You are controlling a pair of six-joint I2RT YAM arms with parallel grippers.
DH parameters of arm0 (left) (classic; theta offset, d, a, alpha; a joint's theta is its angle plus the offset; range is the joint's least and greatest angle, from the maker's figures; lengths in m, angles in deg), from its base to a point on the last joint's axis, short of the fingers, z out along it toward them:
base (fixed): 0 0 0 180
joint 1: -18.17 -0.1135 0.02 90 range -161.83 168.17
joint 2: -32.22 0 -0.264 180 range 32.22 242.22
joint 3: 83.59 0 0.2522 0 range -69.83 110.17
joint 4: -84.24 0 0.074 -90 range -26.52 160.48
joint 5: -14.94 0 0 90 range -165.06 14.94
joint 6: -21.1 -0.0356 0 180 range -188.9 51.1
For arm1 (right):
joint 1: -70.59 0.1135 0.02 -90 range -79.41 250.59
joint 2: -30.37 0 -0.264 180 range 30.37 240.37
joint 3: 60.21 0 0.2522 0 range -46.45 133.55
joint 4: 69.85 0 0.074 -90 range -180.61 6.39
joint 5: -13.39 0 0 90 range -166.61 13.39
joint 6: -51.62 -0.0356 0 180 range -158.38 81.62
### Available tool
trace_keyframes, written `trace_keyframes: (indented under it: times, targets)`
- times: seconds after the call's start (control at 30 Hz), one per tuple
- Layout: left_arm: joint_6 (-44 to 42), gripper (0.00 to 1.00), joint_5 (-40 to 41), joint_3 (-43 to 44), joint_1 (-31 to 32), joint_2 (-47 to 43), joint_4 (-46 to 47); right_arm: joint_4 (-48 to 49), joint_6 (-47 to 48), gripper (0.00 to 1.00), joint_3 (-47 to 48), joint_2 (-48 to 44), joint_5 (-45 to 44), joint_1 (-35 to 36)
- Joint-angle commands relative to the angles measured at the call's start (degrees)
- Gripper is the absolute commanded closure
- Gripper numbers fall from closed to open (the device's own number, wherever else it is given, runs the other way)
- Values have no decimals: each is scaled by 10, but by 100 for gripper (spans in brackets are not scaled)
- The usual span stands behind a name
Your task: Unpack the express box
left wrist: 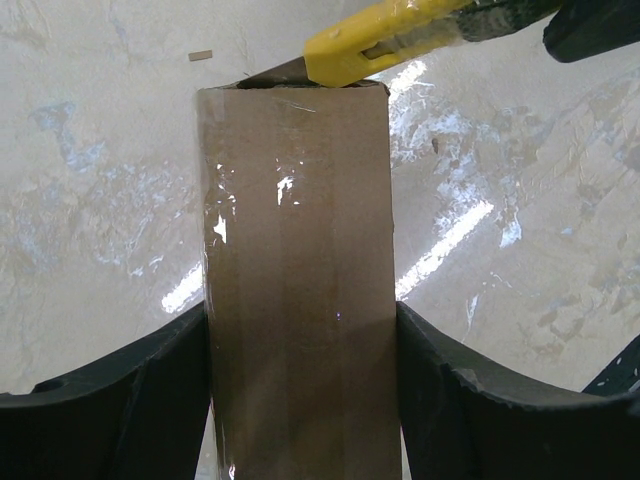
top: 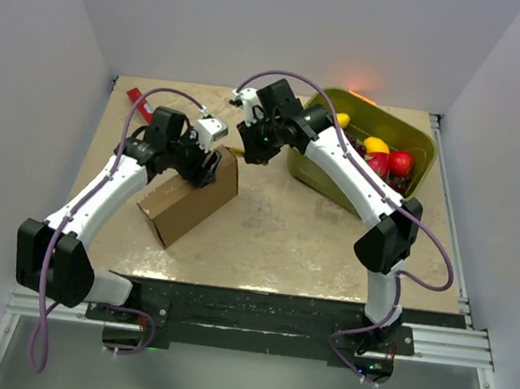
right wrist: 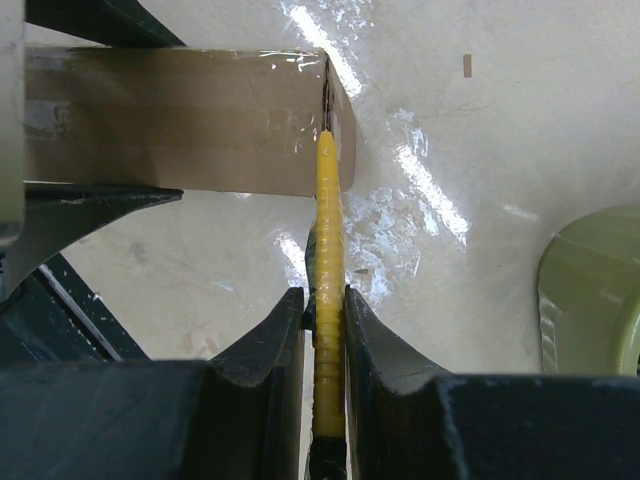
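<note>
brown cardboard, left of centre on the table (top: 283,239): that's the express box (top: 187,203), lid shut, clear tape glinting along its upper face. the left gripper (top: 204,167) comes at it from above, fingers (left wrist: 150,400) spread wide and pressed against its two long sides. the box is clamped between them across its narrow width. in the left wrist view it fills the gap from pad to pad and runs straight away from the camera.

from above, its long axis lies on a diagonal. the near end points toward the left arm's base, the far end up and right toward the middle of the table.

at that far end the right gripper (top: 252,147) meets it. its fingers are drawn close together, pinching a yellow knife (right wrist: 328,230) by the handle. the knife lines up with the box's end face, and its blade touches the top edge there.

further right, apart from the box, an olive-green tub (top: 390,123) holds fruit (top: 400,162), red and yellow.
</note>
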Motion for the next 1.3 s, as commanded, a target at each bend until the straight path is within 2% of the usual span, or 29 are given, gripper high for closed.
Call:
trace_keyframes:
  times: [0.0,0.3,0.53,0.73,0.83,0.87,1.0,1.13,1.2,1.27]
  targets:
    - [-13,41,28,-11,-1,-8,9,-14,3,100,28,0,30,6]
    - [-15,41,95,-5,-1,-5,19,-32,28,100,-66,-86,4,1]
    - [-13,40,92,2,-1,3,24,-45,51,100,-106,-126,-7,-12]
    - [8,38,93,30,-2,23,32,-15,44,100,-131,-163,-35,-31]
    - [44,27,55,67,-5,44,35,-8,66,100,-155,-166,-48,-35]
    - [56,18,33,77,-5,47,36,6,69,100,-176,-162,-54,-34]
    - [81,11,-59,143,-14,57,33,21,59,100,-178,-132,-44,-34]
    - [77,9,-124,190,-71,51,17,23,49,100,-137,-85,-29,-32]
    - [75,11,-104,202,-102,39,8,20,46,100,-123,-56,-12,-33]
    - [61,20,-58,189,-165,32,-4,17,35,100,-106,-39,-1,-32]
